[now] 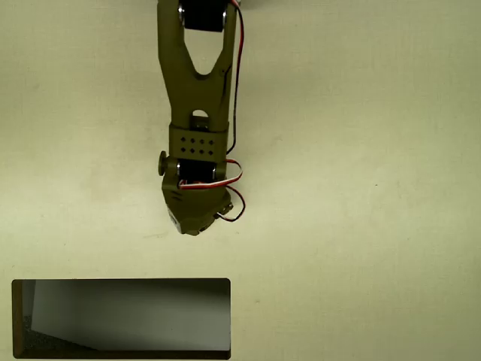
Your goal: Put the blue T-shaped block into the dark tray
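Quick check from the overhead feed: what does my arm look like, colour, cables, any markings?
The arm is olive green with black servo blocks. Red, white and black cables loop down its right side. A plate with small round holes sits mid-arm, with a black knob on its left.

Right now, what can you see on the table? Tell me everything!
dark tray: one, black rim with a shiny dark grey inside, bottom left of the overhead view, nothing in it.
table: one, pale cream, under everything.
wires: a few, red, black and white, along the arm's right side in the picture.
arm: one, olive green, reaching down from the top edge; its tip stops above the tray, and I cannot see the fingers from here.
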Robot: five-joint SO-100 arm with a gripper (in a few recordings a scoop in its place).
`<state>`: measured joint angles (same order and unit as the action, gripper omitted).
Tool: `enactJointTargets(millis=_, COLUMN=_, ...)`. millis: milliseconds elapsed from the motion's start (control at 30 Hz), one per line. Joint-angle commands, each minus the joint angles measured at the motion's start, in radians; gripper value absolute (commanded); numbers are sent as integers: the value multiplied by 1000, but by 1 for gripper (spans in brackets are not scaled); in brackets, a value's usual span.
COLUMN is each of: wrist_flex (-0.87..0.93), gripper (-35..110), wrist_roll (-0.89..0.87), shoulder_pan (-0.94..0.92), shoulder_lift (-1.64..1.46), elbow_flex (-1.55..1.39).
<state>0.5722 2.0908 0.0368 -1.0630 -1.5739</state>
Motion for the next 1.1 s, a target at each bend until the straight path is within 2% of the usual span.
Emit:
enactJointTargets(millis=0, wrist_flex=176, gripper=0, wrist_roll=-192, shoulder_pan=100, shoulder_lift=-138, elbow_flex=-8)
enactJointTargets(millis=133, wrist_flex=572, gripper=0, wrist_roll=-477, shoulder_pan=158, shoulder_lift=-330, elbow_flex=63)
enactJointTargets(millis=233, wrist_flex=873, gripper=0, wrist_roll=-491, shoulder_pan=115, shoulder_lift=-431, elbow_flex=31)
enactJointTargets(millis=300, wrist_flex=954, gripper=0, wrist_roll=-426, shoulder_pan=37, shoulder_lift=-456, elbow_flex=-41)
enactJointTargets(millis=367, wrist_flex=896, gripper=0, wrist_roll=-357, shoulder_pan=-49, shoulder_lift=-454, elbow_flex=-130)
enactJointTargets(millis=433, wrist_flex=765, gripper=0, wrist_roll=-298, shoulder_pan=-120, shoulder_lift=-431, elbow_flex=-199)
enactJointTargets(millis=567, wrist_flex=586, gripper=0, wrist_roll=-225, shoulder_pan=-181, shoulder_lift=-351, elbow_flex=-210)
enactJointTargets(millis=1067, wrist_flex=460, gripper=0, wrist_roll=-245, shoulder_pan=-138, shoulder_lift=-67, elbow_flex=107)
